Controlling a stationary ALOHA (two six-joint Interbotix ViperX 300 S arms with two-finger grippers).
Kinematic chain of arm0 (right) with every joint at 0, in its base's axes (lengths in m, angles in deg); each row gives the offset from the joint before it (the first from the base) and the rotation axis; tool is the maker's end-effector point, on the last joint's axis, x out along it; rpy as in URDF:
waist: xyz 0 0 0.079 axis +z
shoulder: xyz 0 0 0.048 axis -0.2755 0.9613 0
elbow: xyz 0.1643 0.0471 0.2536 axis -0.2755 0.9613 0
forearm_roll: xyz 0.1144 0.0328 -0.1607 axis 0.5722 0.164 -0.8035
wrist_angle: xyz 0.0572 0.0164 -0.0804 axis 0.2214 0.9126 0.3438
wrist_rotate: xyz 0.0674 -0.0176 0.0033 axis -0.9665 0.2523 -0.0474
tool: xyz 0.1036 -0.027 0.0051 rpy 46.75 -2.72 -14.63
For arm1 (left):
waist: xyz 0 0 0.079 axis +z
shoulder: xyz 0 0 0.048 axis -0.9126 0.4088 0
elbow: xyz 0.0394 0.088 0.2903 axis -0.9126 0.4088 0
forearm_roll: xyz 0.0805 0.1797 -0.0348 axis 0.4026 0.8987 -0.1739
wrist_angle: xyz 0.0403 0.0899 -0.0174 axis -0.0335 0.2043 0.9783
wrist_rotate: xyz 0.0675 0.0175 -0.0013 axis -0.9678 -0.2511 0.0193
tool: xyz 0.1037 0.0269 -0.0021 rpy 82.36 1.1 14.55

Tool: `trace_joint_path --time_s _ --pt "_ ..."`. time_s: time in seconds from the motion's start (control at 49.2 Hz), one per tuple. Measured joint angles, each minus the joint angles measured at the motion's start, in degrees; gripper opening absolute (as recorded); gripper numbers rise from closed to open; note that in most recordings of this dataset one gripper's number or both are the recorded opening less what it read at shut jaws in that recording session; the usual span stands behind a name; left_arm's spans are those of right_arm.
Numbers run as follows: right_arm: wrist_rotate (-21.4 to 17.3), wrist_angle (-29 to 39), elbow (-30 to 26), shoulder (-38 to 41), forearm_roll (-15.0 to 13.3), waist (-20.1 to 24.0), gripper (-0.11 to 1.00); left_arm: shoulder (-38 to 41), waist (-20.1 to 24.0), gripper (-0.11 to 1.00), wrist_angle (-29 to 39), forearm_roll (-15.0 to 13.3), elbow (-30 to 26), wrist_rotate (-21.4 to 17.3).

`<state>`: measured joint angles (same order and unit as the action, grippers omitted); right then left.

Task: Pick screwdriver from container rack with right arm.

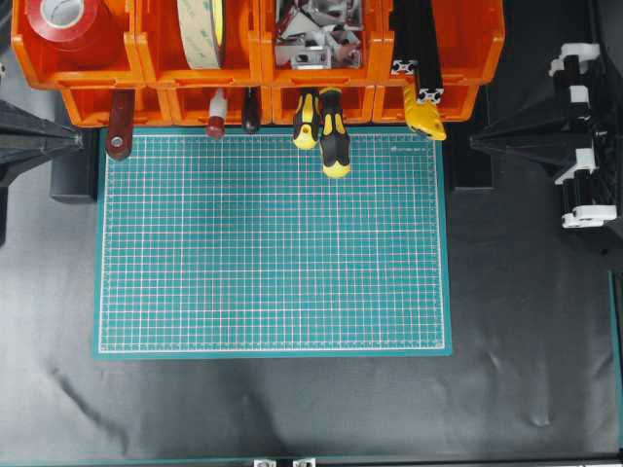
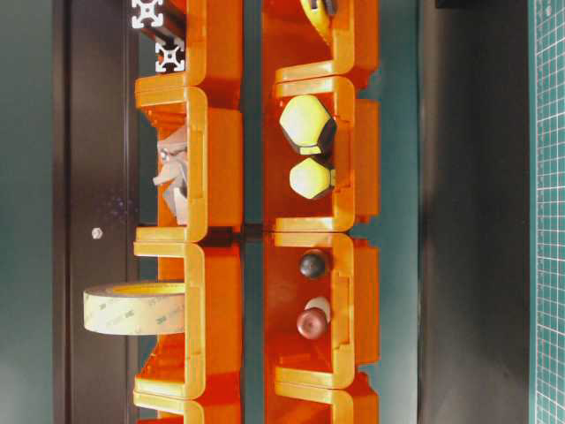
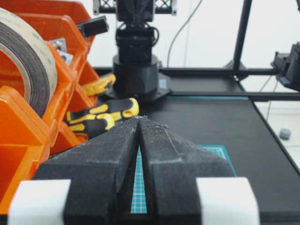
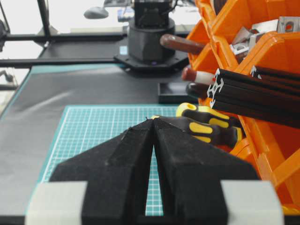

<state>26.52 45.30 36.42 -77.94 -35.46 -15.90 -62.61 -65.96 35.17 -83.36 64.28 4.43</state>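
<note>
I see a green cutting mat (image 1: 273, 243), red tape roll (image 1: 63, 24) and black aluminium extrusions (image 1: 417, 44).

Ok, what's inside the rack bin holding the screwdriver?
Two yellow-and-black handles stick out of that rack bin: the screwdriver, reaching further over the mat, and a smaller one beside it. Their shafts are hidden inside the bin.

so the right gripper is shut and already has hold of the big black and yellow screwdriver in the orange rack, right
Not quite. The right gripper is shut, but it holds nothing. In the right wrist view its closed tips hang over the green mat, apart from the screwdriver. The overhead view shows the screwdriver with its handle sticking out of the container rack, untouched.
</note>
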Motion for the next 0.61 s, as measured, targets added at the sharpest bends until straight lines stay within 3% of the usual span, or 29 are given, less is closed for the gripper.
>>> trace_joint_path --time_s 0.061,0.122,0.224,0.386,0.61 --pt "-0.2 0.0 0.0 -0.1 0.2 -0.1 0.06 0.0 -0.1 0.04 0.4 0.4 -0.1 0.3" --pt "-1.2 0.6 -0.4 0.1 0.6 -0.1 0.00 0.1 -0.1 0.00 1.8 1.1 -0.7 0.9" --pt "-2.0 4.6 -2.9 0.7 0.8 -0.2 -0.01 -0.1 -0.1 0.00 4.0 1.6 -2.1 1.2" --pt "-1.8 13.4 -10.1 2.5 0.7 0.7 -0.01 -1.6 -0.2 0.00 7.6 1.6 -4.2 1.4" --pt "-1.8 24.9 -20.8 9.7 0.0 5.9 -0.01 -3.3 -0.5 0.00 10.2 1.7 -4.8 3.1"
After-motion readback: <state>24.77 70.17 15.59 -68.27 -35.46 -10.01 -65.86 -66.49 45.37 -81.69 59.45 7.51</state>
